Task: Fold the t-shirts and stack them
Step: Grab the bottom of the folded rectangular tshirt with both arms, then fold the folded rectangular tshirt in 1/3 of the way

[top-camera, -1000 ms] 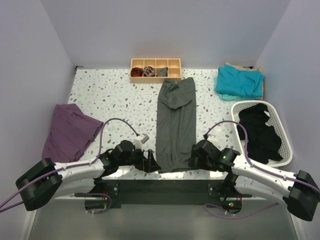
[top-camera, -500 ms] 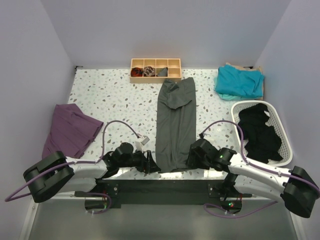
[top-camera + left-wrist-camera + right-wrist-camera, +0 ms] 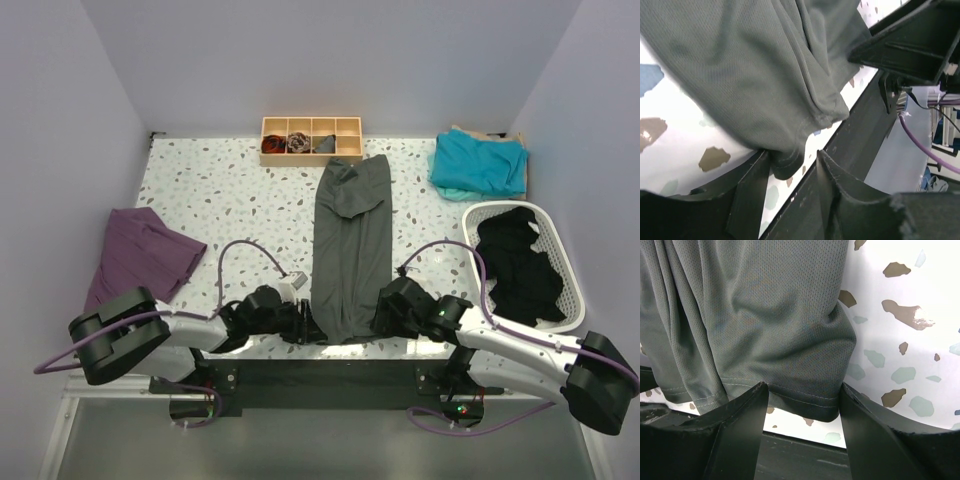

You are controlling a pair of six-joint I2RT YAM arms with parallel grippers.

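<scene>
**Left claw** [image 3: 792, 159]: fingers apart, with a gap showing between them. The near left corner of the charcoal t-shirt [image 3: 352, 250] hangs into that gap and touches one finger only. Not clamped.

**Right claw** [image 3: 802, 390]: fingers wide apart, straddling the near right corner of the same hem. The cloth between them lies flat and unbunched. Whether the pads touch the fabric I cannot tell, because the wrist view is too close in.

**Why placed so (judgement):** the claws sit low at the hem's two corners, one on each side. The next fold probably needs the bottom edge lifted evenly and carried away from the arms toward the collar. Taking the corners should keep that edge straight.

**The shirt, outward from the claws:** a long narrow strip runs straight away from them across the speckled table [image 3: 230, 200].
- The sides are already turned in, and the collar end lies farthest off, somewhat rumpled.
- The fabric is a fine mesh knit with a stitched hem, and soft ridges run lengthwise just ahead of the right claw.
- It looks limp and will likely sag between two pinch points.

**Further out:**
- The teal t-shirt [image 3: 478, 163] lies far beyond the right claw and to its outer side, in a folded pile. It is well apart from the grey one, so stacking is not yet done.
- A white basket [image 3: 574, 285] outside the right arm holds dark cloth.
- A purple cloth [image 3: 140, 265] lies outside the left claw.
- A wooden tray [image 3: 300, 158] sits just past the collar end.
</scene>
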